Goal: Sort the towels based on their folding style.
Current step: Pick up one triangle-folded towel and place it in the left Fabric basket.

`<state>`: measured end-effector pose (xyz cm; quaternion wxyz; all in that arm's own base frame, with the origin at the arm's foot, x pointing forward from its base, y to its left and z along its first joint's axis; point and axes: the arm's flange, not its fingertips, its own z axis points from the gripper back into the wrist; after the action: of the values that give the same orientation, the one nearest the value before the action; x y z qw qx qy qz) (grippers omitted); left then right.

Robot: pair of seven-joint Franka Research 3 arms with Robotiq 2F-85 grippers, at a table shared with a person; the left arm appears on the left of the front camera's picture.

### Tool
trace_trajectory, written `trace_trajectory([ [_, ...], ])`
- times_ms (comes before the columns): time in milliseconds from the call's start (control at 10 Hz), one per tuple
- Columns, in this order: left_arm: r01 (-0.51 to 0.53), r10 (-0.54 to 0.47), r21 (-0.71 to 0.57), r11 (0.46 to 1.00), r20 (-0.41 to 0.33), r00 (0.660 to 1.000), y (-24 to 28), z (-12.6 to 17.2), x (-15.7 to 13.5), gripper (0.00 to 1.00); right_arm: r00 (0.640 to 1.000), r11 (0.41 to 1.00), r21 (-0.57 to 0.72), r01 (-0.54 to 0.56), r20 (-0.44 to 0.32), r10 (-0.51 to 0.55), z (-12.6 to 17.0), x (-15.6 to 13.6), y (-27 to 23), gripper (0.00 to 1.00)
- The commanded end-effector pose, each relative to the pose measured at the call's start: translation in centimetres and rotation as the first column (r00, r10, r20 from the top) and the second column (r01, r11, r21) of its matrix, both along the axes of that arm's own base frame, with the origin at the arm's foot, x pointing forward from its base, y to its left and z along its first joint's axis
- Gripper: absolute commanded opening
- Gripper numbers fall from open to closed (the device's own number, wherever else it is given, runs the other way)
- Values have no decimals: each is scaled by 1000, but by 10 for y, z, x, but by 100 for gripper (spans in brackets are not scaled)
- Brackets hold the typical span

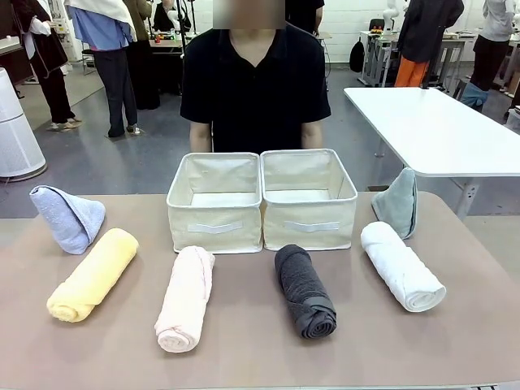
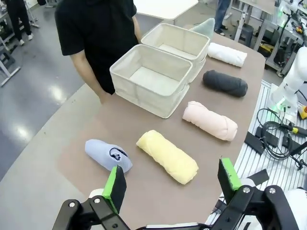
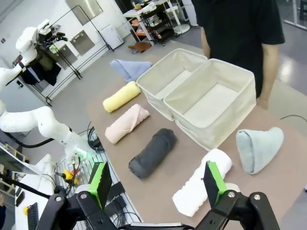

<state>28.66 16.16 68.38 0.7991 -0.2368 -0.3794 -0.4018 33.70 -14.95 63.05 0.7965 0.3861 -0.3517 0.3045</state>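
Four rolled towels lie in a row on the table: yellow, pale pink, dark grey and white. A lavender-blue cone towel sits at the far left, a grey-teal cone towel at the far right. My left gripper hovers open high above the yellow roll and the lavender-blue cone. My right gripper hangs open above the dark grey roll and the white roll. Nothing is held.
Two beige fabric bins stand side by side at the table's far middle, with nothing inside. A person in a black shirt stands right behind them. A white table stands at the back right.
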Motion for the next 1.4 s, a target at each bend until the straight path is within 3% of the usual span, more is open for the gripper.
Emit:
trace_trajectory([
  [0,3,-3,20,1000,22,1000,-17,-4,-4,100,999,1000,12,-14,42,13,-3,-9,4,100],
  [100,0,0,0,1000,0,1000,0,0,0,100,998,999,-26,-35,53,37,-2,-7,16,100],
  [200,0,0,0,1000,0,1000,0,0,0,100,1000,1000,-4,4,8,-4,1,-4,-3,100],
  [1300,0,0,0,1000,0,1000,0,0,0,100,1000,1000,-4,4,8,-4,1,-4,-3,100],
])
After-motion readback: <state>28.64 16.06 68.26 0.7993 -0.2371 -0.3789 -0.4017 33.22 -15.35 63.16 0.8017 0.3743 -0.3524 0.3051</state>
